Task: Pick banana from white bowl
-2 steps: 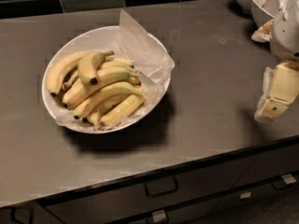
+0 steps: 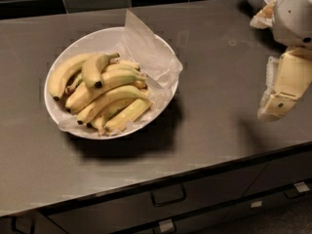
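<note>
the banana [image 2: 95, 69] lies on top of the longer bananas [image 2: 114, 99] in the white bowl [image 2: 90, 40], its black tip facing the front, so it is probably the easiest one to lift from above. the gripper [image 2: 274, 108] hangs over the worktop [image 2: 219, 82] well to the right of the bowl, holding nothing, which suggests the reach has not yet begun. it is fully open, and the arm above it is cut off by the frame edge.

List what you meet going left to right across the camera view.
white bowl's left rim → banana → raised paper liner → pincer, hanging above the counter's right side.
</note>
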Motion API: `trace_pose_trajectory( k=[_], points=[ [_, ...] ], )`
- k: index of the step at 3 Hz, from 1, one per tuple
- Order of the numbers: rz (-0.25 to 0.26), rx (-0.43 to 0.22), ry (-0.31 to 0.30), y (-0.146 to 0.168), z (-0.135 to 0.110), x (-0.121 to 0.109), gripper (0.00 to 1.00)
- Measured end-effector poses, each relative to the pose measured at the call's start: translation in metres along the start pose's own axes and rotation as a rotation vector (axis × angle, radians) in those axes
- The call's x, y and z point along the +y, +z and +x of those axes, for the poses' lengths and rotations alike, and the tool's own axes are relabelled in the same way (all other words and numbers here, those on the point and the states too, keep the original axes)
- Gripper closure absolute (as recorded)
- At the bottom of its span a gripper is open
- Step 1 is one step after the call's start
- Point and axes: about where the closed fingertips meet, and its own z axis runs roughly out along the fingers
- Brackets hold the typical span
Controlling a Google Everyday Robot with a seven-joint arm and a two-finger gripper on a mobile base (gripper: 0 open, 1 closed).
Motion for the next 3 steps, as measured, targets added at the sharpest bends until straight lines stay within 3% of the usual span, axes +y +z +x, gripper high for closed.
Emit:
trace_pose_trajectory(
  k=[1, 2, 3],
  points=[
    [0.006, -0.073, -0.116, -0.022, -0.032, 0.012, 0.00],
    [0.021, -0.082, -0.117, -0.025, -0.040, 0.010, 0.00],
    [-0.006, -0.124, -0.094, -0.013, -0.071, 0.001, 0.00]
  ],
)
